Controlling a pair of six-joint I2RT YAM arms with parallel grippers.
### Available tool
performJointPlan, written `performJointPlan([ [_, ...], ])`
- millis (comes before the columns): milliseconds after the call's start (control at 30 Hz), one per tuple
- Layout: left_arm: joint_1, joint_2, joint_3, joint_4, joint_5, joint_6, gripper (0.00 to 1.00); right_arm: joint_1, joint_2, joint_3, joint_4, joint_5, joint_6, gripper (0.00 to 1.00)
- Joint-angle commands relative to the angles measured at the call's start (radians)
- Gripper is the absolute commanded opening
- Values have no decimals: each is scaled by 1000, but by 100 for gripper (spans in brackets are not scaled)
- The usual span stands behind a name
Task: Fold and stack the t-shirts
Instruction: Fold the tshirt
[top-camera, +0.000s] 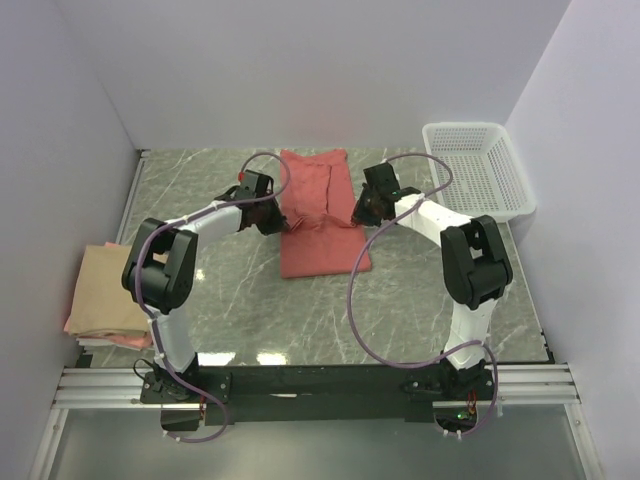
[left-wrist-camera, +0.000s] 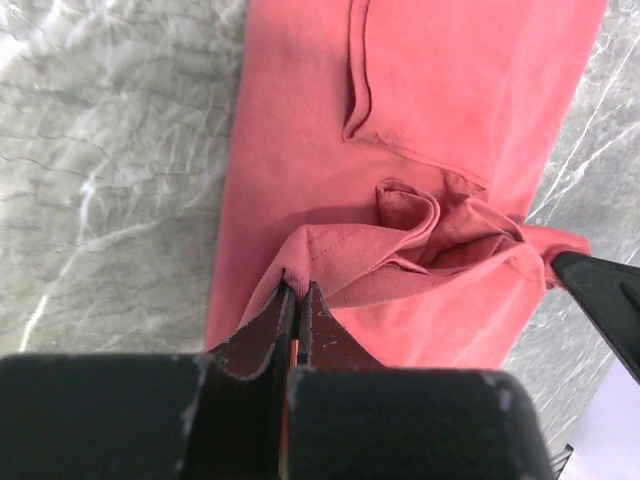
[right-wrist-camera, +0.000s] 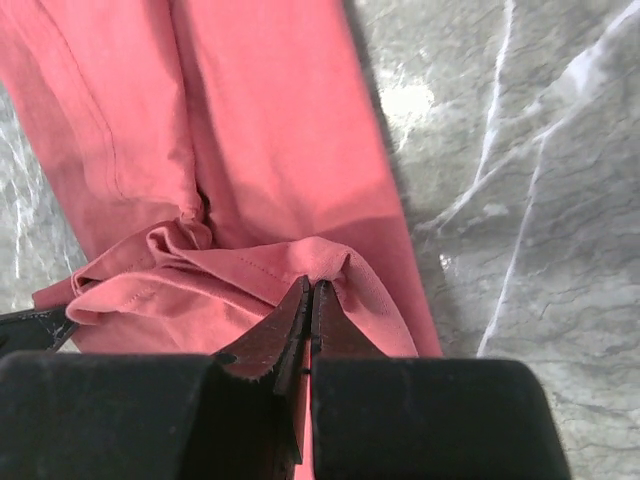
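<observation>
Salmon-red t-shirt (top-camera: 320, 250) is lying centred on the desk (top-camera: 250, 300), folded into a strip. Left jaws and right jaws are each clamping shut on a side edge, raising a bunched fold. Risk: if the arms pull apart, the thin pinches could slip and leave the fold crooked.

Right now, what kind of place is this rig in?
Probably a lab robot cell: plain white walls box in a marble-look table, two arms bolted to a metal frame, a salmon-red t-shirt and white mesh basket as props.
</observation>
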Motion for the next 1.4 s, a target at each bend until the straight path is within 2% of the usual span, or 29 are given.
performJointPlan([
  [0, 16, -9, 40, 25, 18, 31, 0, -22, -26, 13, 49, -18, 8, 0],
  [167, 30, 5, 42, 38, 38, 35, 1, -33, -5, 29, 50, -35, 1, 0],
  [233, 36, 11, 49, 47, 54, 46, 10, -34, 1, 36, 47, -41, 1, 5],
  [267, 38, 9, 51, 54, 60, 52, 15, -42, -3, 35, 47, -38, 7, 15],
  [300, 39, 6, 52, 58, 63, 55, 28, -43, -6, 32, 50, -37, 10, 23],
  [333, 48, -6, 54, 61, 61, 58, 35, -46, -14, 27, 53, -37, 15, 34],
  [367, 53, -17, 51, 73, 68, 68, 41, -51, -28, 20, 58, -40, 16, 51],
  [400, 61, -29, 45, 82, 74, 71, 52, -59, -35, 18, 55, -38, 15, 56],
  [467, 81, -81, 14, 100, 75, 72, 59, -65, -63, 12, 46, -20, 7, 65],
  [500, 85, -98, 6, 101, 66, 71, 61, -69, -74, 9, 43, -15, 4, 65],
  [567, 87, -152, -23, 108, 52, 72, 59, -69, -116, -20, 58, -9, 1, 63],
  [667, 65, -193, -61, 113, 51, 66, 48, -45, -156, -80, 112, -49, -1, 57],
  [733, 44, -189, -75, 128, 67, 54, 36, -2, -150, -68, 112, -73, -10, 53],
  [767, 36, -181, -73, 128, 72, 49, 23, 10, -131, -59, 112, -83, -24, 50],
  [900, 4, -91, -40, 145, 109, 32, 8, 70, -62, -10, 145, -145, -50, 48],
  [1033, -13, 2, 49, 156, 161, 35, 3, 89, 49, 67, 187, -283, -64, 43],
  [1233, 2, 133, 167, 171, 219, 33, 2, 70, 204, 182, 216, -354, -53, 40],
  [1367, 27, 216, 229, 151, 232, 26, 1, 15, 288, 214, 234, -394, 10, 38],
])
